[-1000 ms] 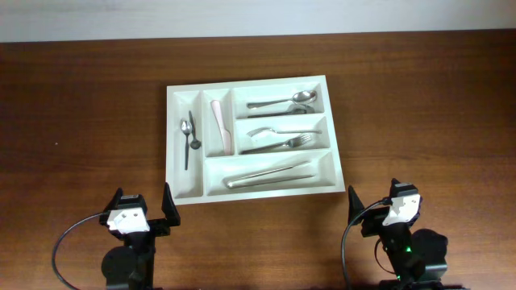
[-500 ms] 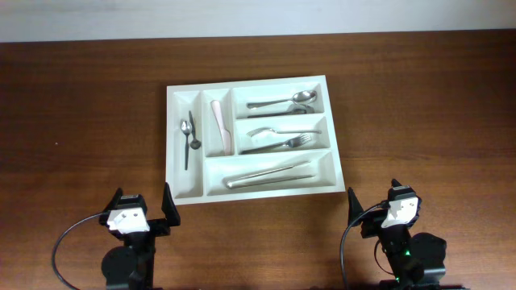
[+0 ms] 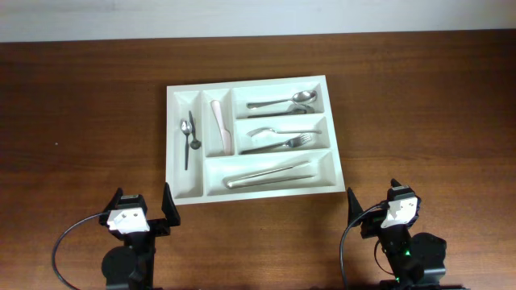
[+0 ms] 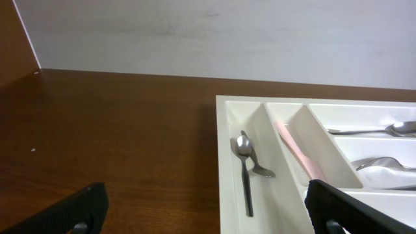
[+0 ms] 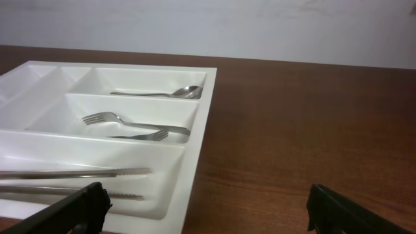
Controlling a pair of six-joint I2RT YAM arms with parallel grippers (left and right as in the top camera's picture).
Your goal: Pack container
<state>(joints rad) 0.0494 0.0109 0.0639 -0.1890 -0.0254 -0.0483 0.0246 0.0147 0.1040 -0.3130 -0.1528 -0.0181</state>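
We see the wooden table carrying the white container, which sits around its middle. The left gripper and right gripper hang near the container's near corners, each with jaws spread wide and holding nothing. Inside, two long steel pieces lie in the nearest long compartment, forks in the middle one, and a spoon in the farthest. A pink utensil and small spoons fill the narrow ones.
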